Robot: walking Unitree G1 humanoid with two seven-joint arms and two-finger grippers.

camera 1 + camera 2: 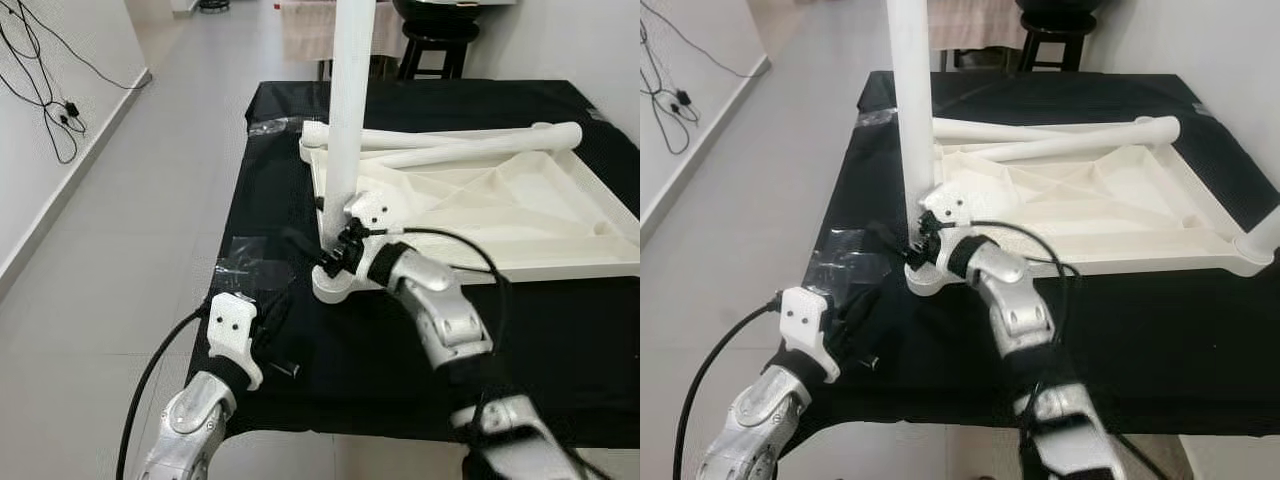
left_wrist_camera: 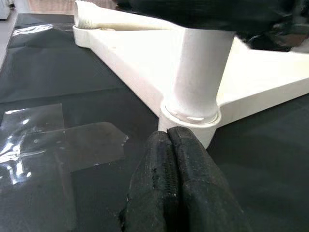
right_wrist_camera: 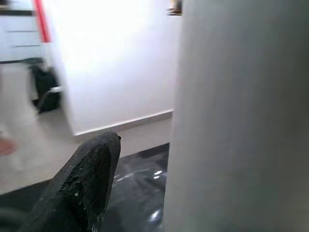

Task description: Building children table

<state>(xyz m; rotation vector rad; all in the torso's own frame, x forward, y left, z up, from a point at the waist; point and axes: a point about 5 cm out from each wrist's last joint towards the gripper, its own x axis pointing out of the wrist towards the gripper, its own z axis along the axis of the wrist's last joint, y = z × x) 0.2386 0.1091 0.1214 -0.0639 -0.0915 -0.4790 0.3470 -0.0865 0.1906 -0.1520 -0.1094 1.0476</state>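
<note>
**Right gripper is open by the upright leg at the tabletop's near-left corner**

An upturned white tabletop [image 1: 500, 215] lies on a black cloth [image 1: 560, 330] spread over a table, its ribbed underside facing up. One white leg [image 1: 350, 110] stands upright in the round socket [image 1: 335, 285] at the tabletop's near-left corner and rises out of the top of the picture. Two loose legs [image 1: 470, 145] lie on their sides across the tabletop's far edge, slightly crossed, their ends reaching the far-right corner.

The right gripper [image 1: 335, 252] reaches in from the near right and has its black fingers open at the base of the upright leg, just above the socket. In the right wrist view one finger [image 3: 82, 186] sits beside the broad white leg surface.

The left gripper [image 2: 181, 193] hovers low over the cloth near the near-left edge, its two fingers pressed together and holding nothing, pointing at the socket, close to it.

A patch of clear tape [image 1: 250, 262] lies on the cloth just left of the socket. Left of the cloth's left edge runs a wide strip of bare grey floor [image 1: 130, 230] up to a white wall with dangling black cables [image 1: 50, 100]. A black stool [image 1: 435, 40] stands beyond the cloth's far edge.
</note>
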